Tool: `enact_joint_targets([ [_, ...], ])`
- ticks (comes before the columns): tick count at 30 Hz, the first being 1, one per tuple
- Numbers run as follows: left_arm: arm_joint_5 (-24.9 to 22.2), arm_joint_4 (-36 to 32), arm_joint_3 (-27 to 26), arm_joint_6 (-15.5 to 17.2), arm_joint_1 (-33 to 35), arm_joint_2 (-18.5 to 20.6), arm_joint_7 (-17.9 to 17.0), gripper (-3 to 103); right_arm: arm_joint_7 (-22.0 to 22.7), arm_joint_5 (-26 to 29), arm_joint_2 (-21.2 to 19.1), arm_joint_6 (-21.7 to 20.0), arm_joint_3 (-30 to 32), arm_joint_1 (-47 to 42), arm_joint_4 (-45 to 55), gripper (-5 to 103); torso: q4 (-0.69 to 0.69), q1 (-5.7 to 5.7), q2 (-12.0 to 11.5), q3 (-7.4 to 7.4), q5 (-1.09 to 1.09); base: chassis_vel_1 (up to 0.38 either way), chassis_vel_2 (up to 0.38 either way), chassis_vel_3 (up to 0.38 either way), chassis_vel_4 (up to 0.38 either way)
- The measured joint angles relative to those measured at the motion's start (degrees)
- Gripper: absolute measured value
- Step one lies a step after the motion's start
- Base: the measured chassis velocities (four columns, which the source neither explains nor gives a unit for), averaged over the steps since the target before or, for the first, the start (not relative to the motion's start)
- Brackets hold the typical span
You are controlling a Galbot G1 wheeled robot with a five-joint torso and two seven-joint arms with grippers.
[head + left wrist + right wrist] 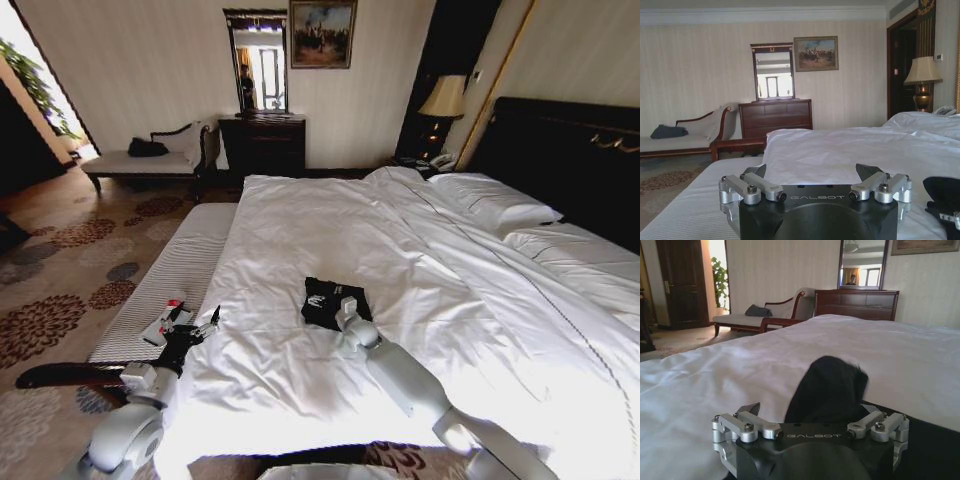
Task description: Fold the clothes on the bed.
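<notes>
The clothes, a black T-shirt (325, 297) with white lettering, lie bunched small on the white sheet of the bed (300, 230), near its foot. My right gripper (345, 308) is moving over the shirt's right part. In the right wrist view this gripper (807, 412) is open, and a raised flap of the black shirt (832, 382) stands just ahead of its fingers. My left gripper (197, 322) hovers open at the bed's left edge, well left of the shirt. In the left wrist view it (810, 175) holds nothing, with the shirt (942, 192) off to one side.
A grey-striped bench (175, 270) runs along the bed's left side with a small white item (163, 322) on it. Pillows (495, 205) and a dark headboard (570, 150) are at the right. A chaise (150, 160), dresser (262, 145) and lamp (443, 100) stand by the far wall.
</notes>
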Motion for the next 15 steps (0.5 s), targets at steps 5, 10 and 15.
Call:
enact_joint_targets([
  [5,-0.1,-0.1,-0.8,-0.1,0.7,0.1,0.2,100,1.1,2.0,-0.5,-1.0,0.9,-0.3,4.1,100,0.01,0.01,0.0,0.00,0.02,0.000,0.000,0.000,0.000],
  [10,0.1,0.4,1.3,-0.1,-1.0,-0.1,0.1,100,3.2,6.9,-5.3,-3.2,3.5,-1.3,13.1,100,-0.02,0.00,0.0,0.00,-0.01,0.000,0.000,0.000,0.000],
  [15,0.1,0.6,3.1,0.3,-2.9,0.2,-0.4,100,3.9,8.3,-9.4,-3.2,7.1,-3.9,16.8,100,-0.03,0.00,0.0,0.00,0.01,0.000,0.000,0.000,0.000],
])
